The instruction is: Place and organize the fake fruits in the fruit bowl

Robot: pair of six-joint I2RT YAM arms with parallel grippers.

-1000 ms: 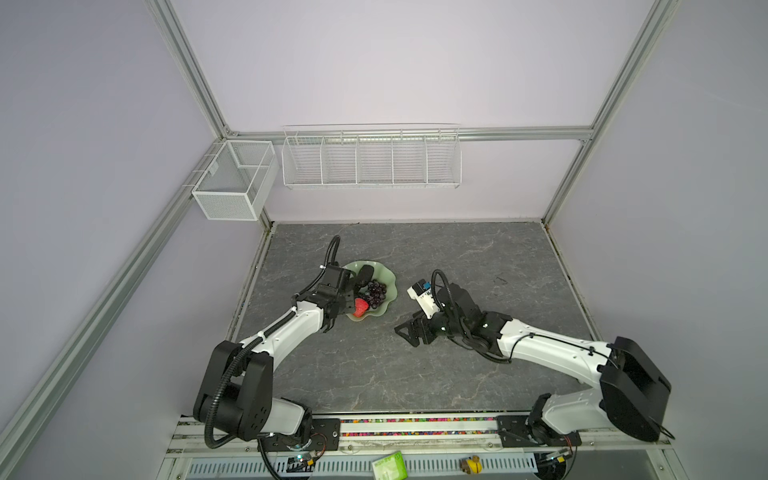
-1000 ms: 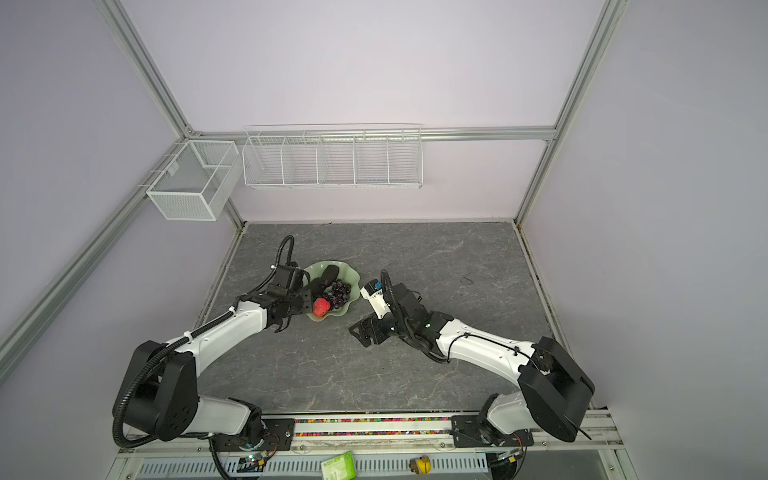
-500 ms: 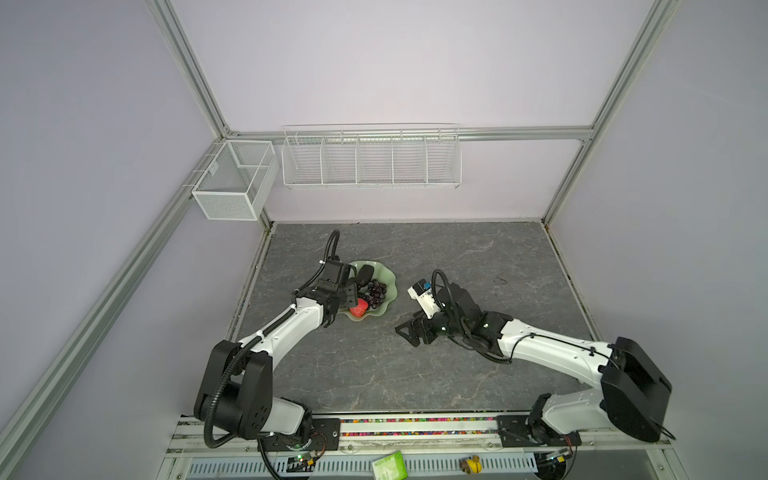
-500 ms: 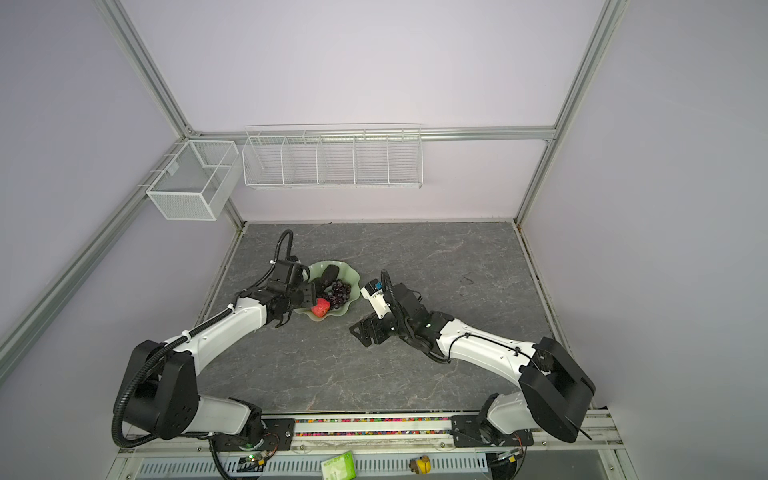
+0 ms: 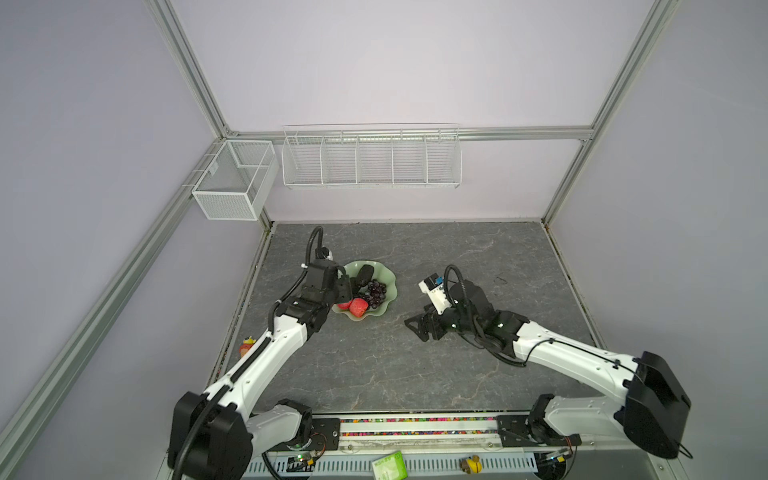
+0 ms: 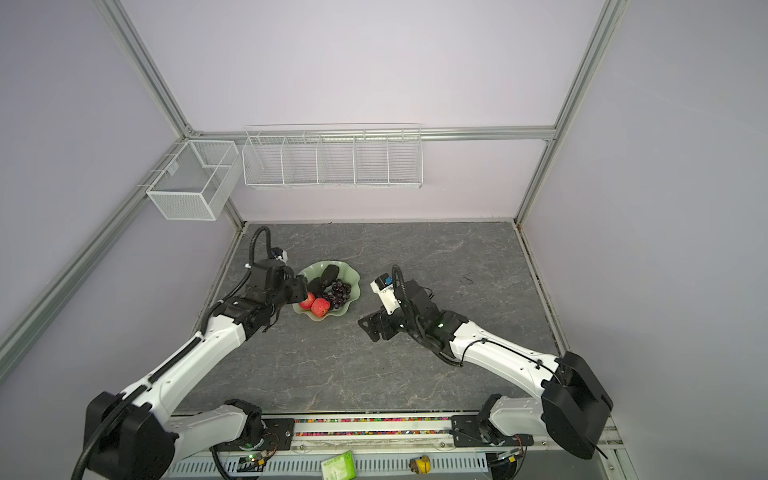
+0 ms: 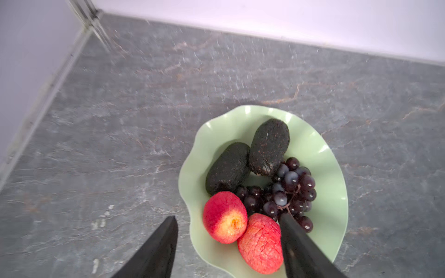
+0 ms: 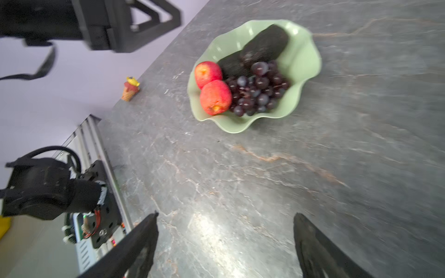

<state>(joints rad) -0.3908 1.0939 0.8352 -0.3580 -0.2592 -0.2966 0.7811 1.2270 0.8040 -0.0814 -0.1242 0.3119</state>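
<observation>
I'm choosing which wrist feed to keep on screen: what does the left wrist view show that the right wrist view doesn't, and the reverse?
Only the left wrist view: the left gripper close up, jaws open, one finger over the grey stone-look tabletop and one over the fruit. Only the right wrist view: the open right gripper above bare tabletop, and a small yellow-orange toy figure standing on it. Both: the pale green scalloped bowl holding two red apples, a bunch of dark purple grapes and two blackish oval fruits.
</observation>
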